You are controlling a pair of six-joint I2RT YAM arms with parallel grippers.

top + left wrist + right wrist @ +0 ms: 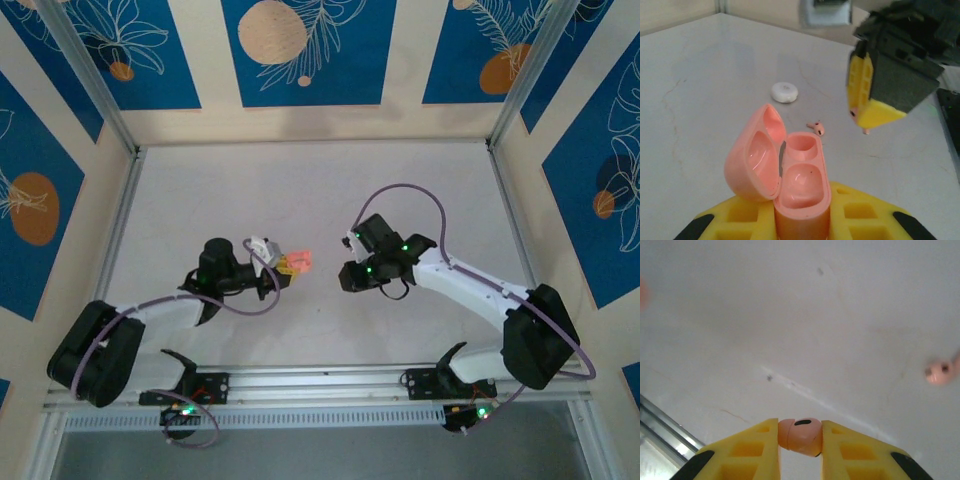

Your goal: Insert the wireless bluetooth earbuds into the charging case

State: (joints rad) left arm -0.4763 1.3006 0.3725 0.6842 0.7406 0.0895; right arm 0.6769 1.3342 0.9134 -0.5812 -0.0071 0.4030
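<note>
The charging case (799, 187) is clamped low on its body between the yellow fingers of the left gripper (802, 222). It is held upright, with the hinged lid swung open to the left and both wells seen to be empty. One earbud (799, 437) is pinched across its rounded head by the right gripper (800, 427) and held clear of the table (790, 315). What may be its stem is seen poking below the fingers, though it is too small for certainty. The second earbud (816, 128) is left lying on the table just beyond the case, between it and a white puck (784, 92). The earbuds are judged to be very light, hard and glossy, so easily squirted out of a grip. They are best taken across the bulbous head, with the stem left free to be lowered into a well
</note>
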